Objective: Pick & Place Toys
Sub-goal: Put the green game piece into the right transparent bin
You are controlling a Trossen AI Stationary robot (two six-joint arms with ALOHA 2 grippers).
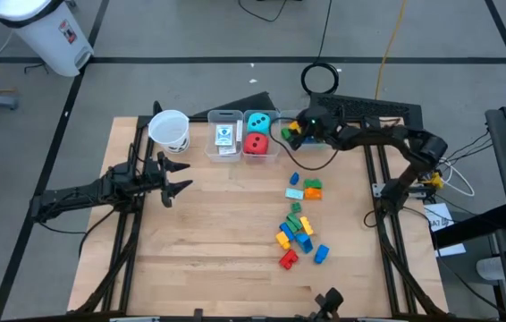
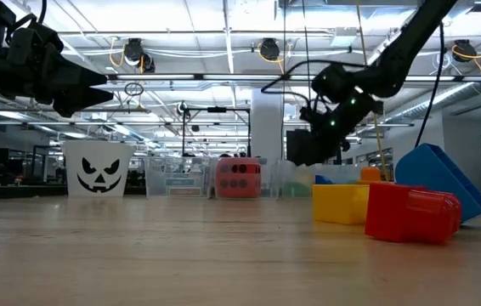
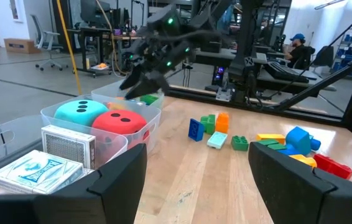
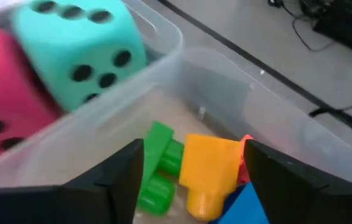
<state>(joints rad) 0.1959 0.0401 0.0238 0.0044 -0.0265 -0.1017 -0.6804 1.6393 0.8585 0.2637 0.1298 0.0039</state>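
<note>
Both dice and the card packs are already binned, the right gripper hangs fingers apart over the bin holding a few bricks, while many bricks remain on the table and the left gripper waits open near the paper cup

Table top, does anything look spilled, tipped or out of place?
Nothing looks damaged or tipped. Loose plastic bricks lie scattered on the table, unsorted. The dice, card packs and white cup sit tidy; the right gripper hovers over the brick bin.
</note>
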